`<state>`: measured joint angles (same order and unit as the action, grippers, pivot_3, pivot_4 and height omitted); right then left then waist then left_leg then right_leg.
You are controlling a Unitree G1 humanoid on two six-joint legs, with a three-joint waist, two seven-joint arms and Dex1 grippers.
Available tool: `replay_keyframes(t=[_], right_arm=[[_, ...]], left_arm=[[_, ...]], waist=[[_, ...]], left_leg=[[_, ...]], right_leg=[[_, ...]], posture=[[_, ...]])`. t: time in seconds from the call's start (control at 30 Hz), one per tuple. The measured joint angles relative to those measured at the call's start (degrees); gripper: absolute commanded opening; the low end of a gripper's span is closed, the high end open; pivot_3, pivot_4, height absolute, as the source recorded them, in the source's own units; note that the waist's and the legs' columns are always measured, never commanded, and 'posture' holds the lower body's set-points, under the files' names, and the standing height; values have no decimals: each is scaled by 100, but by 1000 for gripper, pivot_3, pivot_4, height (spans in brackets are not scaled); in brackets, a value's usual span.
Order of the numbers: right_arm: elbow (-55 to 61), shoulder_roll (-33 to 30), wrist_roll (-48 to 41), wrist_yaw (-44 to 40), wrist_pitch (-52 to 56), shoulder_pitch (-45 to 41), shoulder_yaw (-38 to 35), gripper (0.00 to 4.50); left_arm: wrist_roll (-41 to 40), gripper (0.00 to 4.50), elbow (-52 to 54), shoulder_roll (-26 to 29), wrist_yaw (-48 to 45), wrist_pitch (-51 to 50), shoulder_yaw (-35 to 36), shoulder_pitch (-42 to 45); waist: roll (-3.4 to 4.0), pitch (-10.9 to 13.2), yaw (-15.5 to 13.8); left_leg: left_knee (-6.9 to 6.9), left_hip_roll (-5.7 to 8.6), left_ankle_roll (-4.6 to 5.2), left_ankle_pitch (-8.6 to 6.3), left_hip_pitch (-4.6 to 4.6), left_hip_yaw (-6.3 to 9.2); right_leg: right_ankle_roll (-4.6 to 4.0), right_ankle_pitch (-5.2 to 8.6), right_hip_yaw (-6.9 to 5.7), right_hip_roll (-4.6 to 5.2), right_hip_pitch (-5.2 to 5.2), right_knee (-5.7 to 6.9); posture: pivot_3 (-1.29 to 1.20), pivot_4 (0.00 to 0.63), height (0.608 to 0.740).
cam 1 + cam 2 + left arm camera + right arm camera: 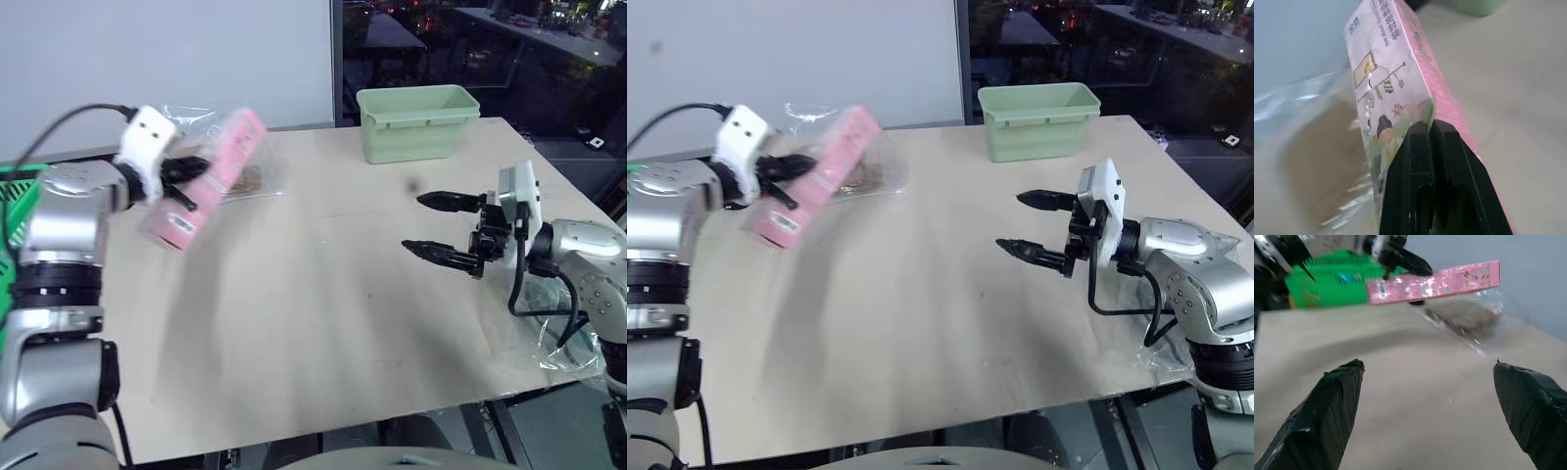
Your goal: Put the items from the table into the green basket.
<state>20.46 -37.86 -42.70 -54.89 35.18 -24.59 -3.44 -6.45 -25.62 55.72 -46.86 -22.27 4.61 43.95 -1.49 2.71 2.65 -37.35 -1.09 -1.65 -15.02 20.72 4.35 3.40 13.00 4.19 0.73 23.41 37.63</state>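
Left eye view showed the left tool clenched on the long pink-and-white carton, lifted clear of the tabletop and tilted, one end high toward the far wall and the other end low. Just behind the carton, the crinkly clear plastic bag lay on the tabletop near its far left edge. The green basket sat off the tabletop's left edge, beside the left arm; the right wrist view showed its lattice side close behind the raised carton. The right tool hovered above the tabletop on the right, released and empty, its two fingers spread wide and pointing left. A pale mint-green tub stood at the far edge, well apart from both tools.

The step in hand looked like carrying the carton to the basket. The next move likely called for swinging the carton further left over the basket's open top, then letting go. The bag would remain to be collected afterwards.
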Motion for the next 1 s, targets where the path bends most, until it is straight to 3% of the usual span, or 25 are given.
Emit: replay_keyframes(t=[0.17,0.33,0.63,0.8,0.97,1.0], right_arm=[[35,244,-394,42,122,-366,-35,4500],[-218,405,-401,-43,109,-620,57,4500],[-322,583,-424,-216,99,-849,159,4500],[-321,585,-440,-227,107,-858,183,4500],[-311,584,-453,-214,178,-856,193,4500],[-307,584,-453,-213,193,-856,193,4500]], left_arm=[[429,38,-1063,871,592,757,317,417],[1098,38,-2868,2041,1283,1869,283,972],[1617,38,-4529,2455,1731,2667,136,265],[1650,38,-4732,2454,1837,2766,139,78],[1678,38,-4732,2451,1838,2775,132,108],[1695,318,-4732,2446,1837,2774,120,142]], waist=[[-9,11,-77],[-43,26,-85],[-41,31,-404],[-89,17,-499],[-92,15,-502],[-91,15,-496]], left_leg=[[1,-1,0,0,9,3],[10,-7,-1,0,11,2],[9,-9,-1,0,9,7],[4,-12,-2,0,14,8],[4,-10,-2,0,12,6],[5,-11,-2,0,12,7]], right_leg=[[0,0,-7,4,4,-1],[0,0,-9,-1,13,0],[-2,2,-22,0,13,13],[-4,2,-26,1,12,9],[-3,1,-26,2,12,11],[-3,1,-26,1,12,12]], posture=[[83,0,740],[120,0,740],[137,0,740],[130,0,740],[127,0,740],[120,0,740]])
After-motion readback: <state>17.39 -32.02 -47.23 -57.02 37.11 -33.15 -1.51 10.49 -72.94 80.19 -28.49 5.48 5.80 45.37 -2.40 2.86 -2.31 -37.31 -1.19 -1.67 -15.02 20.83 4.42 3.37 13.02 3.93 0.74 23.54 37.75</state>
